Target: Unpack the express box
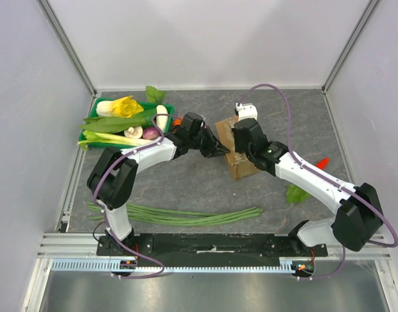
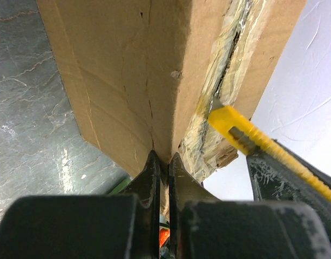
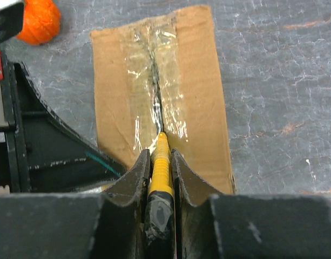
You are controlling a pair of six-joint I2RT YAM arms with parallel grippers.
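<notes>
The express box [image 3: 200, 81] sits mid-counter [image 1: 186, 185], between the two arms, taped face up. The left claw [image 2: 161, 159] is clenched on a cardboard edge at the box's corner, a thin pinch and nothing more. The right claw [image 3: 161, 154] grips a yellow utility knife [image 2: 246, 137] lengthwise between its fingers, and the blade tip is sunk into the taped seam [image 3: 153, 75], near the end closest to that claw. The tape beyond the tip looks wrinkled but already slit, so I would say the slitting is well under way.

What worries me is the hold on the box. If the blade drags hard through that crumpled tape, the cardboard could twist or slide out of the left claw's narrow pinch, and the cut would wander off the seam into the flap. Pushing the tip too deep risks scoring whatever is packed inside. The knife handle could also rotate or slip back between the right fingers under load. And the left arm sits just beside the seam, so a sideways skid could run the blade against it.
</notes>
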